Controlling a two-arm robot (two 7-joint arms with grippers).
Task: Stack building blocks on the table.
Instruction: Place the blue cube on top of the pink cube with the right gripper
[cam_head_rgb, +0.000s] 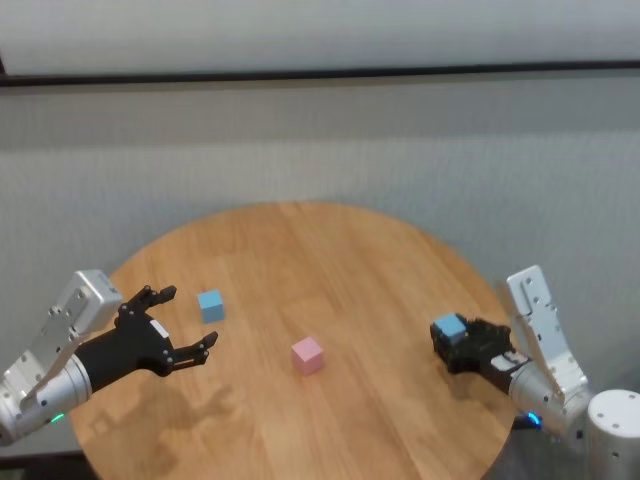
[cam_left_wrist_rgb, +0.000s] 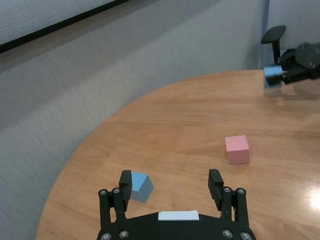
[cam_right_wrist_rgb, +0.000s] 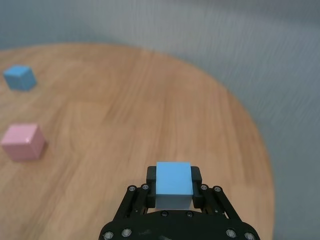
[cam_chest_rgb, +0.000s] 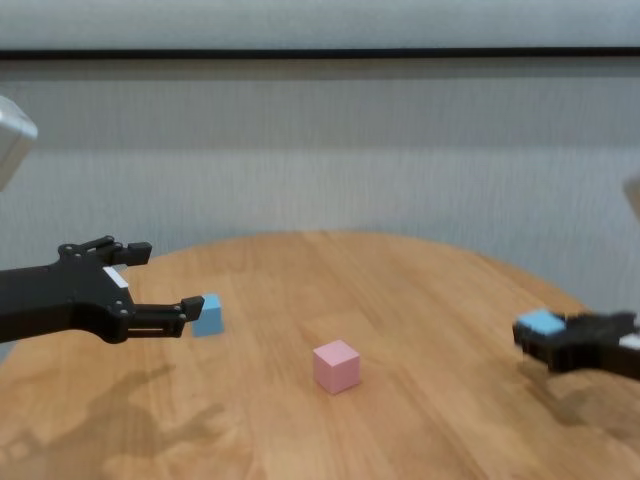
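My right gripper (cam_head_rgb: 452, 337) (cam_right_wrist_rgb: 173, 176) is shut on a light blue block (cam_head_rgb: 451, 326) (cam_right_wrist_rgb: 173, 184) (cam_chest_rgb: 541, 321), held just above the right side of the round wooden table (cam_head_rgb: 300, 240). A pale pink block (cam_head_rgb: 307, 354) (cam_chest_rgb: 336, 366) (cam_right_wrist_rgb: 22, 142) sits near the table's middle. Another light blue block (cam_head_rgb: 210, 305) (cam_left_wrist_rgb: 140, 186) (cam_chest_rgb: 207, 314) rests on the left side. My left gripper (cam_head_rgb: 190, 316) (cam_left_wrist_rgb: 170, 177) (cam_chest_rgb: 168, 278) hovers open just in front of that block, fingers spread wide and holding nothing.
A grey wall with a dark rail runs behind the table. A white cylinder (cam_head_rgb: 615, 430) stands off the table at the near right. A black curved object (cam_left_wrist_rgb: 274, 35) shows beyond the far edge in the left wrist view.
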